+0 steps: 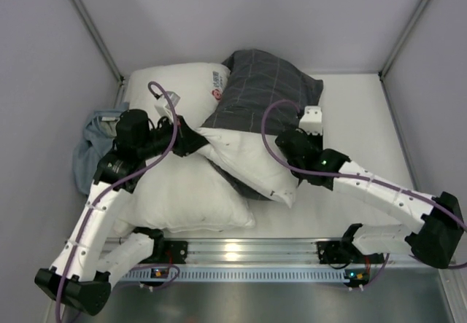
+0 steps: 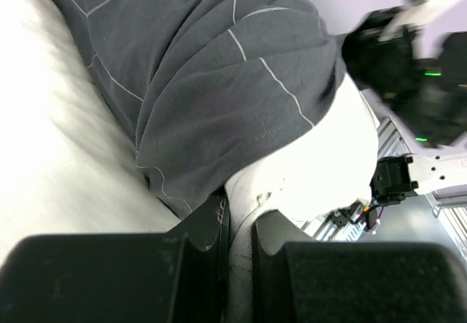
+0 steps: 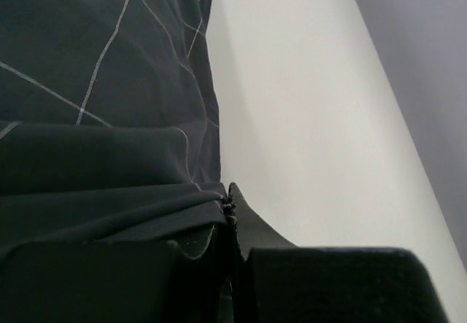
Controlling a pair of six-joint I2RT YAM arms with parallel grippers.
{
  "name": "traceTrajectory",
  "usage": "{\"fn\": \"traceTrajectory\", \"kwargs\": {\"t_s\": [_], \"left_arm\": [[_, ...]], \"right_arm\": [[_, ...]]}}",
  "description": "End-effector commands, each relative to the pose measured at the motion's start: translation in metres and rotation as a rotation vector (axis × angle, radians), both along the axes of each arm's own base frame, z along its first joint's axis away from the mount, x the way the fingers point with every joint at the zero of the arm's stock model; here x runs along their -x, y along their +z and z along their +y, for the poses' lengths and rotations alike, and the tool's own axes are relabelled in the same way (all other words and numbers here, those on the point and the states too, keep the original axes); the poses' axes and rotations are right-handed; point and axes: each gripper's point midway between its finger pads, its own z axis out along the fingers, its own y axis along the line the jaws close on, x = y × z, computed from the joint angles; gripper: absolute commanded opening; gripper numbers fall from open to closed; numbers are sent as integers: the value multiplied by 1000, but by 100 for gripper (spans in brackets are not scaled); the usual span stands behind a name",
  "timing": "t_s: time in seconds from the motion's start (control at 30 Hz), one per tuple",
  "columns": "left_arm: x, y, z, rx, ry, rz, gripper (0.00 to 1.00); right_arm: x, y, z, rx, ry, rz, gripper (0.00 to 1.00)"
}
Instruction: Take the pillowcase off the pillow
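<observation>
Item: my left claw point(image 2: 239, 230) gripped pillow point(image 2: 314, 170) edge. Item: my right claw point(image 3: 233, 244) seemingly nipped pillowcase point(image 3: 95, 119) hem, cloth spreading up-left.

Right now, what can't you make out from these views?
1. Top external: how much of the pillow sits inside the pillowcase; the fabric covers it.
2. Right wrist: whether the right tool pinches pillowcase only or pillow too; dark folds hide it.
3. Top external: left tool fingertips, hidden by its own body.
4. Top external: logo pillow text, too small and partly under the pillowcase.
</observation>
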Motion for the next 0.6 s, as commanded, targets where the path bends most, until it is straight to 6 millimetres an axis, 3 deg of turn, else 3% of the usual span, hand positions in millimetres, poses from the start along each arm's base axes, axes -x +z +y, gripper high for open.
{"fn": "traceTrajectory", "kwargs": {"t_s": [0.0, 0.13, 0.2, 0.3, 0.43, 0.53, 0.57], "left_arm": [[24, 80, 9, 110, 26, -223, 0], [50, 121, 16, 168, 30, -307, 0], [66, 143, 23, 185, 50, -350, 0], [87, 160, 33, 186, 66, -388, 0], [102, 159, 40, 156, 74, -402, 0], [105, 139, 29, 156, -5, -340, 0], [103, 131, 23, 155, -40, -310, 0]], "right_arm": [[-21, -27, 6, -94, -35, -11, 0], [-43, -46, 10, -162, -63, -1, 0], [-55, -59, 3, -177, -97, 28, 0], [-71, -66, -8, -198, -132, 55, 0], [-83, -67, -36, -191, -184, 76, 0], [-78, -55, -22, -208, -56, 108, 2], [-75, -51, -10, -242, 11, 117, 9]]}}
